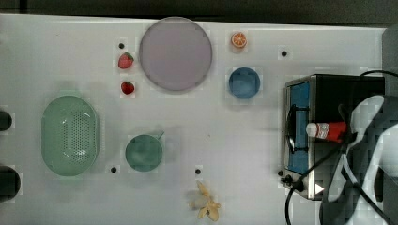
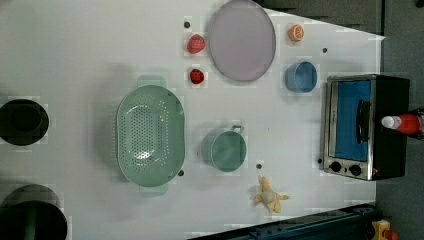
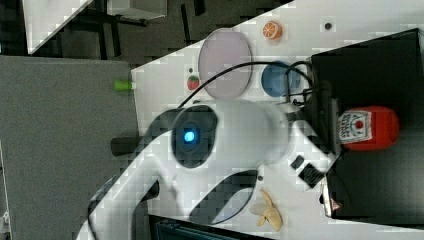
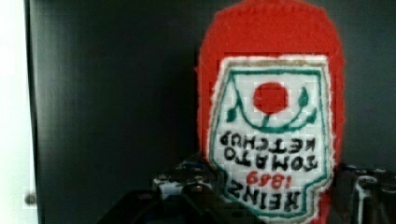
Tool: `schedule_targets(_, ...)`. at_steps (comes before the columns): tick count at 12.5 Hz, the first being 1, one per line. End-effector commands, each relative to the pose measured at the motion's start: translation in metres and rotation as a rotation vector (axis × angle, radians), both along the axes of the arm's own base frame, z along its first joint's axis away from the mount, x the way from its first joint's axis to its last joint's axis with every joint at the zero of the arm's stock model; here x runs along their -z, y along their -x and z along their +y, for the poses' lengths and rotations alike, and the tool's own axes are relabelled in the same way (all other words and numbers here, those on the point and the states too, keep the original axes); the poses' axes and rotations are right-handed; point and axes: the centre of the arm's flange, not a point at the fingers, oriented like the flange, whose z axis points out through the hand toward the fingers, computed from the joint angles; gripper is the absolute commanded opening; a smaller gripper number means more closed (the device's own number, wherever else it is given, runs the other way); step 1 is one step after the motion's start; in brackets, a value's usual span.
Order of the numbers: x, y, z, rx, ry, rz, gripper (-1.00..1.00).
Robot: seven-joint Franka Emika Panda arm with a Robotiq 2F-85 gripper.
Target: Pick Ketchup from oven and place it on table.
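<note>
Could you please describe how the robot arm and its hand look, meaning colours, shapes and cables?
The arm has rounded white shells with black joint sections and a round dark cap with a glowing blue light. Black cables run along it. The hand is black, with dark fingers bearing pale metallic patches.

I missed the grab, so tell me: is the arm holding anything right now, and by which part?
The ketchup sits between the jaws at its lower, labelled body, in the air above the oven. They clamp it.
</note>
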Motion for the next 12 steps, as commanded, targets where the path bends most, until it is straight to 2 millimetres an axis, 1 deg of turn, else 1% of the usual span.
schedule_targets(1,-0.111,-0.035,0.03,-0.07,0.071,-0.087,0.27)
schedule_targets(3,-0.149,-0.048,0.055,-0.129,0.102,-0.105,0.27)
schedule_targets(4,-0.163,-0.056,0.074,-0.162,0.095,-0.118,0.27)
schedule_targets(5,-0.171,-0.062,0.098,-0.206,0.071,-0.117,0.27)
schedule_targets(8,-0.179,-0.073,0.174,-0.333,-0.03,-0.057,0.27)
schedule_targets(10,-0.179,-0.082,0.23,-0.429,-0.078,-0.02,0.27)
schedule_targets(12,-0.173,-0.094,0.286,-0.528,-0.107,0.008,0.27)
